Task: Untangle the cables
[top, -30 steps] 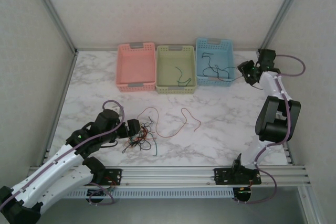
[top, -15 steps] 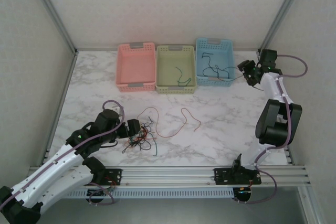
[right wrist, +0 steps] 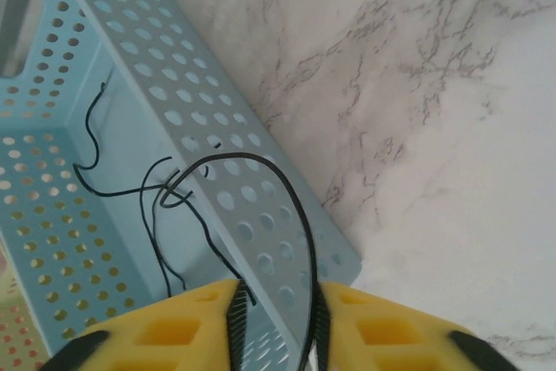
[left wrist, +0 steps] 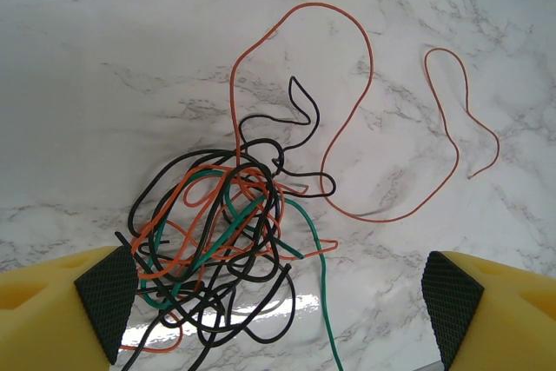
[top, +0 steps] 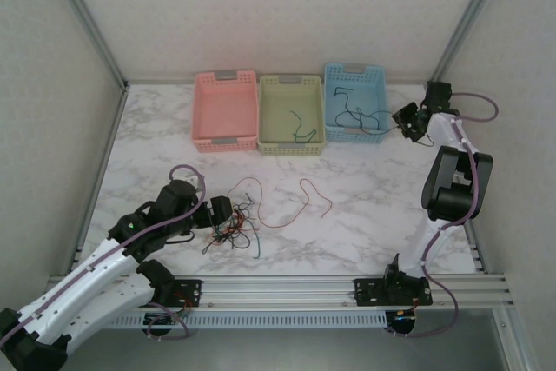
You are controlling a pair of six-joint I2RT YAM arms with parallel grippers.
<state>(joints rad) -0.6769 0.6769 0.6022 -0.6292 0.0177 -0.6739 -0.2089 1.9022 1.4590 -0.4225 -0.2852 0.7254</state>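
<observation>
Overhead, the left gripper (top: 219,213) hangs just beside the clump (top: 234,230) of red, green and black cables, which lies directly ahead of its fingertips. A red strand (top: 314,195) rests further out in the same direction, still joined to the tangle. The right gripper (top: 407,119) sits well away, at the outer side of the blue basket (top: 356,136), so the left arm is plainly the nearer one for any pull at the tangle. From the left wrist, the left gripper (left wrist: 278,301) stands wide open and holds nothing. Its pads (left wrist: 106,297) flank the clump (left wrist: 217,232), whose bulk sits nearer the one pad than the other. One long red loop (left wrist: 371,58) trails out of the clump straight ahead, along the reach. The loose end of the same strand (left wrist: 467,93) lies beyond it and off to the side. From the right wrist, the right gripper (right wrist: 278,310) has its jaws drawn close, with a narrow gap left. A black cable (right wrist: 295,206) arches over the wall of the blue basket (right wrist: 200,128) and runs down between them. It is not pinched yet.
</observation>
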